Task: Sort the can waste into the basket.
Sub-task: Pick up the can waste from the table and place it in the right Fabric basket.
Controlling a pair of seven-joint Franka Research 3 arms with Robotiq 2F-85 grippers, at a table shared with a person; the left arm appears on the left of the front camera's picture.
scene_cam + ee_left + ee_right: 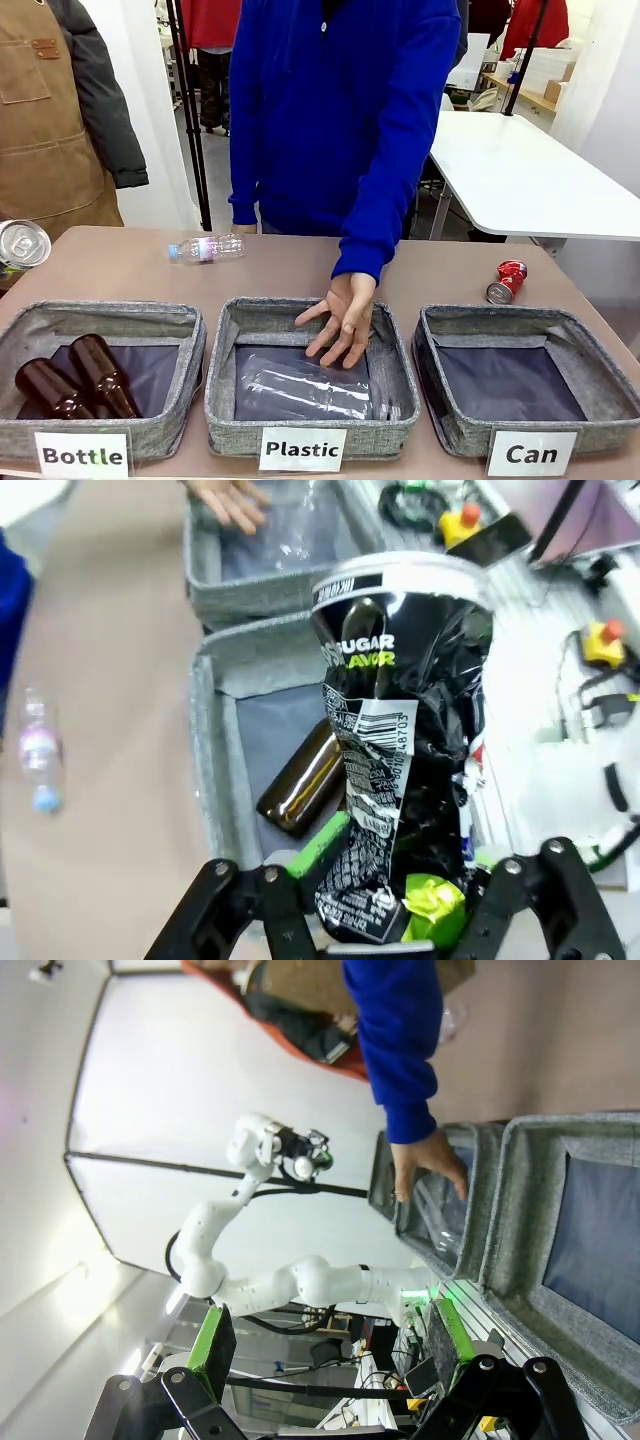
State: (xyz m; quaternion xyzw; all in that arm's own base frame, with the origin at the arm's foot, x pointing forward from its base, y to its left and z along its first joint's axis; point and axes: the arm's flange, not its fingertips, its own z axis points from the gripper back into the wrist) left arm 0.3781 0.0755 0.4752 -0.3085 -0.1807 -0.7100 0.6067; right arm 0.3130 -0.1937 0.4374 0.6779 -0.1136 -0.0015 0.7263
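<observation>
None of the task is done yet: the Can basket (500, 315) at lower right of the front view holds nothing. Your left gripper (380, 900) is clamped on the black can (400, 760). Its silver end pokes in at the far left edge of the front view, above the Bottle basket (100, 312), so it has two baskets to cross. The red can (507, 281) lies on the table (120, 270), just beyond the Can basket's far rim. Your right gripper (328, 1340) has its jaws apart and holds nothing.

Count: two cans, three baskets, two brown bottles (75, 380) in the Bottle basket, and one clear bottle (205, 248) loose on the table. You can't count the clear plastic in the Plastic basket (230, 400), where a person's hand (345, 318) rests.
</observation>
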